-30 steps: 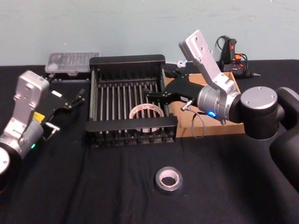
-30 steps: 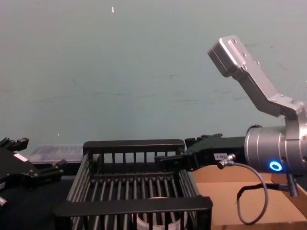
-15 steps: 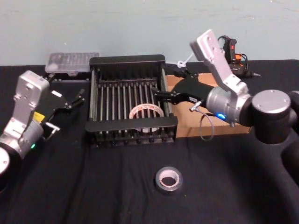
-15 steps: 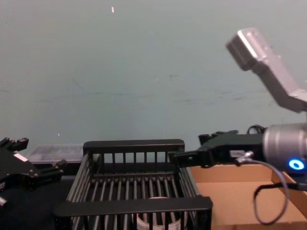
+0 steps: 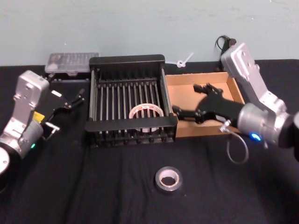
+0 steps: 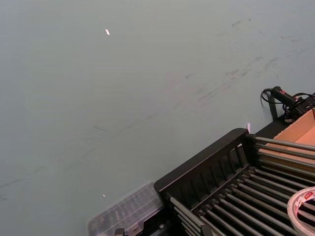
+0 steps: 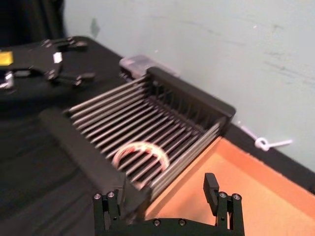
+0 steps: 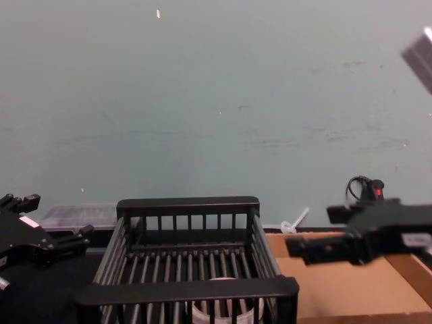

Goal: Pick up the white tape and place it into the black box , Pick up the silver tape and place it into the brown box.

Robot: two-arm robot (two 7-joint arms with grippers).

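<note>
White tape (image 5: 146, 112), a wide pale roll with a hollow core, lies flat on the barred bottom of the black slatted crate (image 5: 127, 59), toward the crate's near rim and its right side; from the chest it peeps out just under that rim. By that showing the first half of the task reads as done. The dark grey, dull-metallic silver tape (image 5: 168, 179) with its light inner core sits on the black-covered desk (image 5: 84, 186), in front of the crate and well apart from both containers, untouched. The shallow brown cardboard tray (image 5: 200, 78), touching the crate's right wall, holds no roll.

The right pincer (image 5: 188, 101) hangs over the tray's left part, just beside the crate wall; its wrist camera shows the two black fingers (image 7: 210, 187) spread with nothing between them, so it is released and empty. The left pincer (image 5: 77, 99) rests idle at the desk's left, beside the crate, its fingers parted and holding nothing.

I judge the step in hand to be the changeover to the second roll. The next move calls for the right arm to swing back toward the robot and leftward, clear the tray's near wall, come down over the silver tape with fingers wide enough to straddle one side of the ring, then close, lift and carry it to the tray.
</note>
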